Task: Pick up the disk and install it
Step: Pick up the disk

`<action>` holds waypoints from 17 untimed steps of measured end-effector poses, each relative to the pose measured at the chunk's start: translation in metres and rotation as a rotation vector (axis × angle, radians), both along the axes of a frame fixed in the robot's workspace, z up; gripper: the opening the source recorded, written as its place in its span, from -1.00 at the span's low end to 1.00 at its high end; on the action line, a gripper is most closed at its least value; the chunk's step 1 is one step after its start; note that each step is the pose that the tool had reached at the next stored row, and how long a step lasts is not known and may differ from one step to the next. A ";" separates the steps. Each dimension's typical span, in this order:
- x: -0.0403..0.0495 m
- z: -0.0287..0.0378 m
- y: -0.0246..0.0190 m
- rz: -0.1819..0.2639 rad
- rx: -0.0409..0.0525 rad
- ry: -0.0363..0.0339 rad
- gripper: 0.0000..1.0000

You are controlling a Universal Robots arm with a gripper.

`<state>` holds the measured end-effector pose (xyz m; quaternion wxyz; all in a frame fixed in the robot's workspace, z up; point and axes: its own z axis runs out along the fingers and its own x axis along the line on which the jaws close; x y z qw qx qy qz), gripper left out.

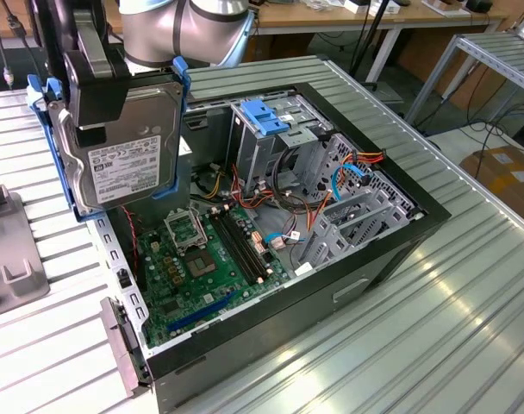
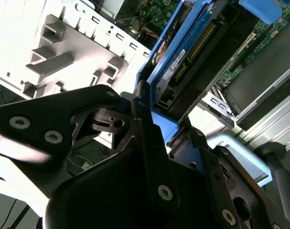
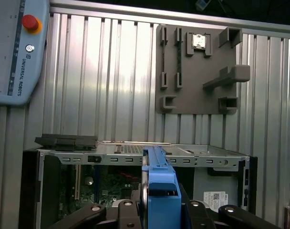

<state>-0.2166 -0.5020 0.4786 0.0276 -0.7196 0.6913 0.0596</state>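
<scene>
Blue-framed disk [image 1: 120, 151] hangs clamped in the gripper [image 1: 94, 121] above the case [image 1: 391, 246]; the first wrist view shows a grey tray [image 3: 197, 93].

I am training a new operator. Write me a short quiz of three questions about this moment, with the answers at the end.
1. True or false: the gripper is shut on the disk.
2. Where is the disk relative to the open computer case?
A. seated inside it
B. held in the air above it
C. lying flat beside it
3. Fill in the word: in the exterior view, the large green board on the floor of the case is the ____.

Key
1. True: in the first wrist view, gripper parts sit on both sides of the blue carrier.
2. B
3. motherboard
</scene>
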 end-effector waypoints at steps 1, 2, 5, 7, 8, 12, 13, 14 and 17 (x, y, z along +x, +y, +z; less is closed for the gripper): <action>0.0015 -0.0001 -0.0001 0.000 0.0000 0.0000 -0.25; 0.0023 -0.0001 -0.0002 0.000 0.0000 0.0000 -0.25; 0.0045 -0.0002 -0.0004 0.000 0.0001 0.0000 -0.25; 0.0063 -0.0004 -0.0005 0.000 0.0001 0.0000 -0.25; 0.0071 -0.0004 -0.0006 0.000 0.0001 0.0000 -0.25; 0.0118 -0.0007 -0.0008 0.000 0.0001 0.0000 -0.25; 0.0128 -0.0008 -0.0009 0.000 0.0001 0.0000 -0.25; 0.0135 -0.0007 -0.0009 0.000 0.0000 0.0000 -0.25; 0.0158 -0.0009 -0.0010 0.000 0.0000 0.0000 -0.25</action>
